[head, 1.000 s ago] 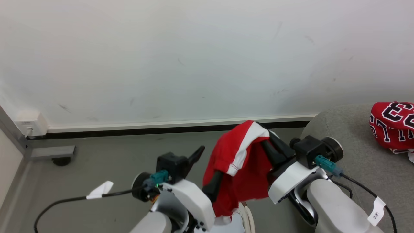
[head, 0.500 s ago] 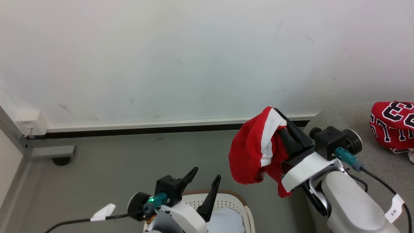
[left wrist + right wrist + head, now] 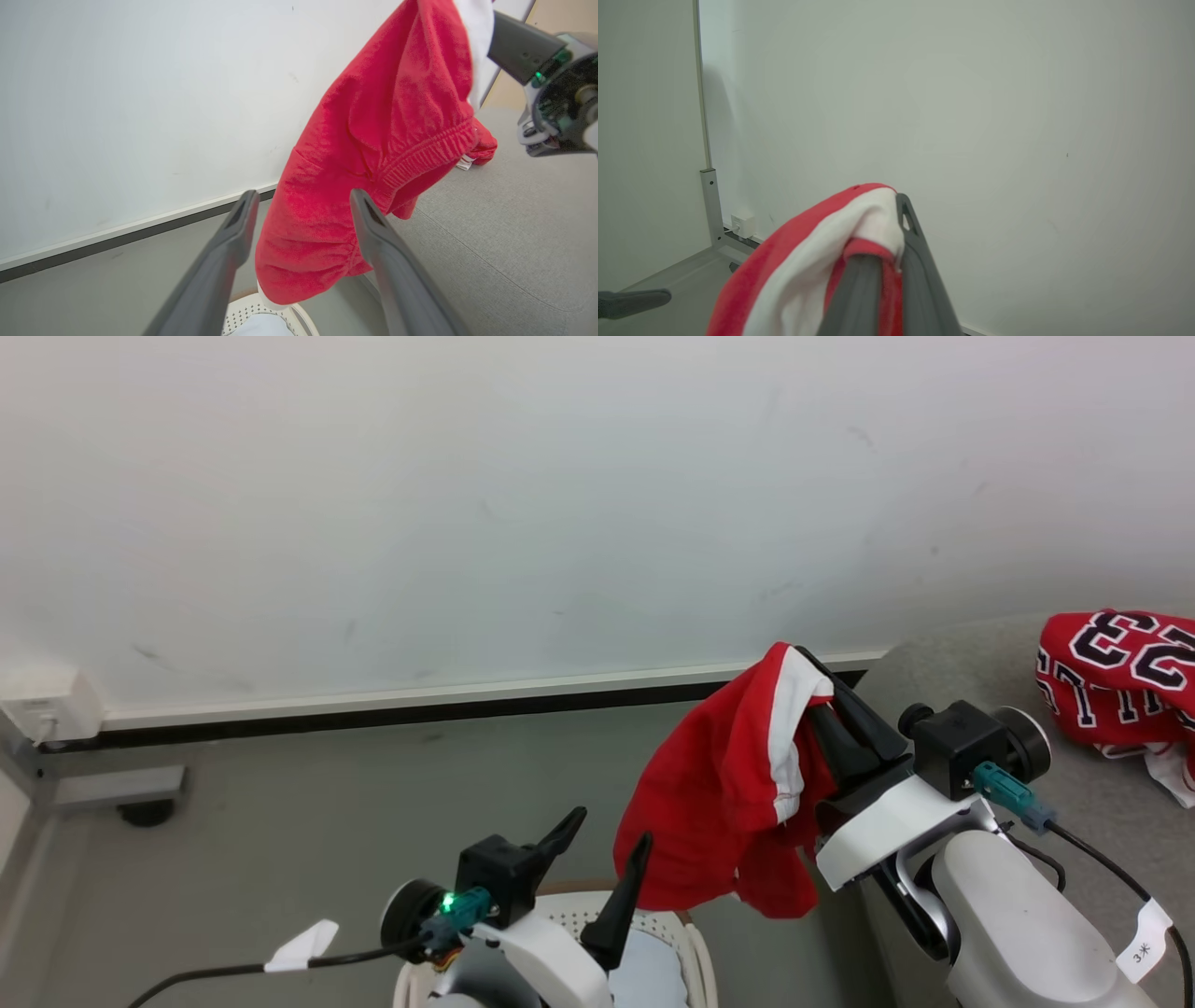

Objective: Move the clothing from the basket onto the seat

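right gripper [image 3: 808, 679] pinching red clothing [image 3: 719, 803] — draped off its tips, left gripper [image 3: 611, 826] spread

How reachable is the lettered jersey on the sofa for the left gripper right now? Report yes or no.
Probably no. The left gripper hangs open over the basket, while the lettered jersey lies far across on the sofa, and the right gripper, clamping the red garment, stands between.

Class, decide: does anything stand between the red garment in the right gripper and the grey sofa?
Nothing visible does. The red garment hangs from the right gripper just beside the sofa, whose near edge is bare. The numbered jersey lies farther along.
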Tool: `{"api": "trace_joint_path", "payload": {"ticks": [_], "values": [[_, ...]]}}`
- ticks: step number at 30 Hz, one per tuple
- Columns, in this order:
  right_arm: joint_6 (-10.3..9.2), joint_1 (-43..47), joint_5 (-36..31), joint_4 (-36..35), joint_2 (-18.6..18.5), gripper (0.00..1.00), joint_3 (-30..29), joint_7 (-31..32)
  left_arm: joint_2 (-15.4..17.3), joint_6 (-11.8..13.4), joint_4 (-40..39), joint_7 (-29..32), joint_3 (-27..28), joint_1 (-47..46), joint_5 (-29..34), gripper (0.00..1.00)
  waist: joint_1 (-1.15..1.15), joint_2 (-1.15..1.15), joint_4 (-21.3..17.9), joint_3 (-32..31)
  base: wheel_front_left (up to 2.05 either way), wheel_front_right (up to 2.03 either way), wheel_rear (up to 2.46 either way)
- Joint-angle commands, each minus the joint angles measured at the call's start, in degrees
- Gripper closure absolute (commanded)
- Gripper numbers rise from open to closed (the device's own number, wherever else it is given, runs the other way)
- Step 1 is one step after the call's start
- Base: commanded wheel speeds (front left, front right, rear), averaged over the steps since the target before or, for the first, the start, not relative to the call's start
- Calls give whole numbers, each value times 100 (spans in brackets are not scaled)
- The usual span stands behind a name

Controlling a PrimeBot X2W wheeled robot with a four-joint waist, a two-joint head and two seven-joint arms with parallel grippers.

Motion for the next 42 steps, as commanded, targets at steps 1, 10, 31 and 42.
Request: {"api": "trace_joint_path", "payload": {"ticks": [1, 10, 31, 42], "values": [[-15, 4, -1, -23, -29, 100, -10, 5, 0, 0, -29, -16, -5, -16, -66, 0, 0, 0, -76, 18, 0, 0, 0], [-15, -24, -11, -128, -96, 100, -28, 4, -76, -39, -188, 21, -167, 74, -90, 0, 0, 0, -783, 106, 0, 0, 0], [-15, -306, -148, -731, -514, 100, -706, 4, -215, -186, -238, 100, -458, -532, 69, 0, 0, 0, -1310, 1048, 0, 0, 0], [-15, -2344, 173, 58, -1624, 100, -1406, 197, -320, -396, -133, 54, -520, -1185, 127, 0, 0, 0, -614, 2033, 0, 0, 0]]}}
